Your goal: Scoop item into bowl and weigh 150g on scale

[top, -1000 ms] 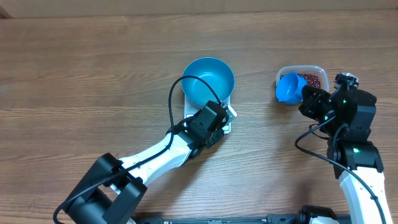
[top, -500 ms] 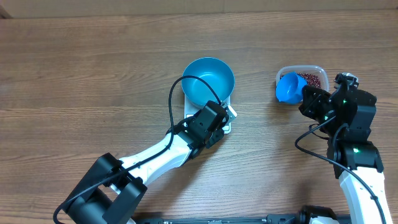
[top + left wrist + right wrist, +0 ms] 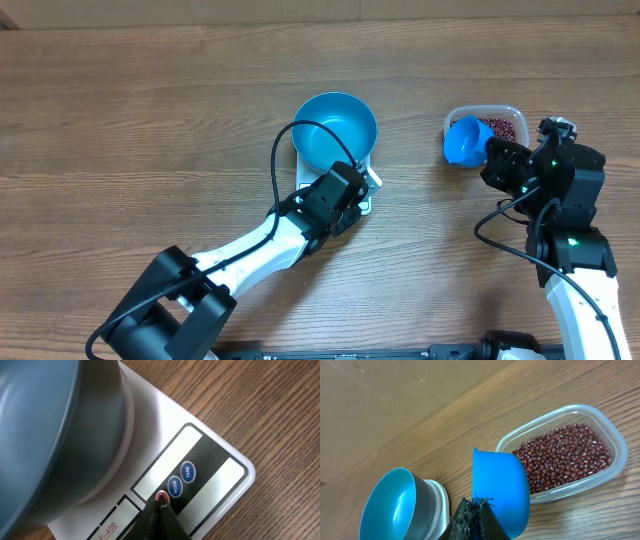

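Setup is underway: left gripper [image 3: 161, 509], pressed together, is poking the red button [image 3: 161, 496] on the scale [image 3: 220, 457] while right gripper [image 3: 475, 516] is pinching the scoop [image 3: 500, 492] by the beans [image 3: 565, 455], so scooping is likely coming next.

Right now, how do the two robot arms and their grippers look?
Both have white tubular links and black boxy joints. A looping black cable runs along the left arm; small green lights glow on the right arm. The left gripper and right gripper are black, two-fingered.

Black left gripper [image 3: 161, 506] is pointing down, jaws pressed together, black right gripper [image 3: 476, 509] is pinching a blue plastic scoop [image 3: 501, 485]
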Robot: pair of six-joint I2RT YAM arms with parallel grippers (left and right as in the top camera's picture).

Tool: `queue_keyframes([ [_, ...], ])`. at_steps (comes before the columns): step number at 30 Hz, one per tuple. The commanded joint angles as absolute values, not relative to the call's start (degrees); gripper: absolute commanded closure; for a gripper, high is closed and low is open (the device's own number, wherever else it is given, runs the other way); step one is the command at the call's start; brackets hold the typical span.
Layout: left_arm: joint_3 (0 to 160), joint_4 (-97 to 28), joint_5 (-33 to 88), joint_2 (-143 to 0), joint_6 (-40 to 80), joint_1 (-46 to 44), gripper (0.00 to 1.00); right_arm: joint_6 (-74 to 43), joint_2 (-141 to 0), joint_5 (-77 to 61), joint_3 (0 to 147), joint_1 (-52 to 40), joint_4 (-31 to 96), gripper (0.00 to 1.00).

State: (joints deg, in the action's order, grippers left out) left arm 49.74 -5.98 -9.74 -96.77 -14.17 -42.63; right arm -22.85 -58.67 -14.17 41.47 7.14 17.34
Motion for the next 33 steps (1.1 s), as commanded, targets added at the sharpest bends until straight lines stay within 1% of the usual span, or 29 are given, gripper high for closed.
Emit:
queue_keyframes([
  [1,48.9,-5.6,-10.5,-97.2,-15.5,-42.3,0.96,-22.7,-58.8,-14.2,43.2,7.5,16.6,0.96],
  [17,48.8,-4.6,-9.4,-98.2,-15.5,-42.3,0.95,-22.7,-59.6,-14.2,43.1,7.5,16.6,0.96],
  [33,48.8,-3.3,-11.6,-102.0,-15.5,-42.3,0.96,-22.7,-59.9,-14.2,43.2,7.5,16.4,0.96],
])
